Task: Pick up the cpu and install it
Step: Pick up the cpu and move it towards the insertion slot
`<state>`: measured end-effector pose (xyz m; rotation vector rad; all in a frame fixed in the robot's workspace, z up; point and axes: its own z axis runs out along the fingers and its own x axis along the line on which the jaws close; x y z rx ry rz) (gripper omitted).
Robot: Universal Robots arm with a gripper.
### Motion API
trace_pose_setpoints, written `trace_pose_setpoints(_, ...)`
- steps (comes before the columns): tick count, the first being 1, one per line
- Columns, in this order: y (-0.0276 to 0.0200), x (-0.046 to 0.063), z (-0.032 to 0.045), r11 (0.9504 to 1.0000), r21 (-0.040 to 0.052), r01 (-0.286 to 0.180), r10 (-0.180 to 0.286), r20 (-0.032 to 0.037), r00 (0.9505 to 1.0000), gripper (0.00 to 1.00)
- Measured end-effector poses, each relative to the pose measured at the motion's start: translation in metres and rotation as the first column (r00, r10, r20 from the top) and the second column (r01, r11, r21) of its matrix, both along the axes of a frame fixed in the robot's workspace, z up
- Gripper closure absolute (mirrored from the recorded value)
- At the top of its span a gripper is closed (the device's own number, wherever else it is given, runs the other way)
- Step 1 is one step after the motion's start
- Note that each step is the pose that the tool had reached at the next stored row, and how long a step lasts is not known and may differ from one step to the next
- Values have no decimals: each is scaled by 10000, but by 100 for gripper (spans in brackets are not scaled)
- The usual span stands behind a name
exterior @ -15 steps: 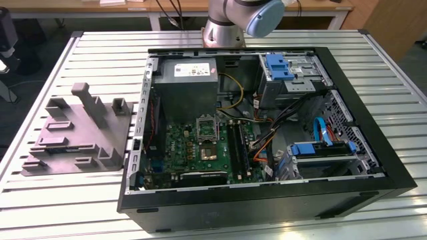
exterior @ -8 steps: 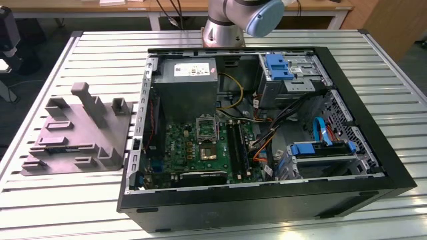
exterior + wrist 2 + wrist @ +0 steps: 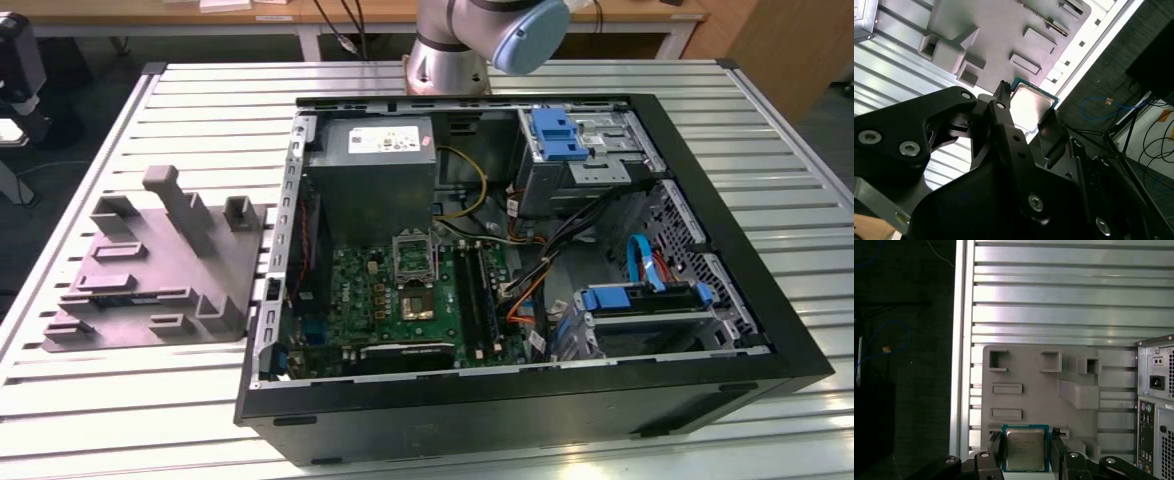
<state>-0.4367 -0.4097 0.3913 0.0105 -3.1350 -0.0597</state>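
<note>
The cpu (image 3: pixel 1025 449) is a small square chip with a pale metal top and a green rim. It sits between the two black fingers (image 3: pixel 996 447) of my gripper (image 3: pixel 1026 452), which is shut on it. The second wrist view shows the cpu (image 3: pixel 1033 102) held in the gripper (image 3: pixel 1026 114) well above the grey plastic fixture (image 3: pixel 1004 35). In the exterior view, the dark square socket (image 3: pixel 418 305) lies on the green motherboard inside the open computer case (image 3: pixel 747 330), with its metal frame (image 3: pixel 412 250) flipped up behind it.
The grey fixture (image 3: pixel 147 270) with upright pegs stands on the slatted metal table (image 3: pixel 120 420) at the exterior view's left of the case. Cables, blue drive brackets (image 3: pixel 558 135) and a power supply (image 3: pixel 380 170) crowd the case. The table's edge (image 3: pixel 960 340) drops to a dark floor.
</note>
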Motion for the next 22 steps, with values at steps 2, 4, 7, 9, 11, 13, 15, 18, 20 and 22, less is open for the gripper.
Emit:
trace_pose_setpoints(2, 0, 8, 0, 10000, 0, 0, 0, 0, 10000, 53)
trace_pose_setpoints(4, 0, 17, 0, 10000, 0, 0, 0, 0, 10000, 53)
trace_pose_setpoints(7, 0, 33, 0, 10000, 0, 0, 0, 0, 10000, 53)
trace_pose_setpoints(9, 0, 42, 0, 10000, 0, 0, 0, 0, 10000, 53)
trace_pose_setpoints(11, 0, 51, 0, 10000, 0, 0, 0, 0, 10000, 53)
trace_pose_setpoints(13, 0, 59, 0, 10000, 0, 0, 0, -1, 10000, 53)
trace_pose_setpoints(15, 0, 66, 0, 10000, 0, 0, 0, 0, 10000, 53)
trace_pose_setpoints(18, 0, 78, -1, 10000, 0, 0, 0, 1, 10000, 53)
trace_pose_setpoints(20, 0, 85, 0, 10000, 0, 0, 0, 0, 10000, 53)
trace_pose_setpoints(22, 0, 95, 0, 10000, 0, 0, 0, 0, 10000, 53)
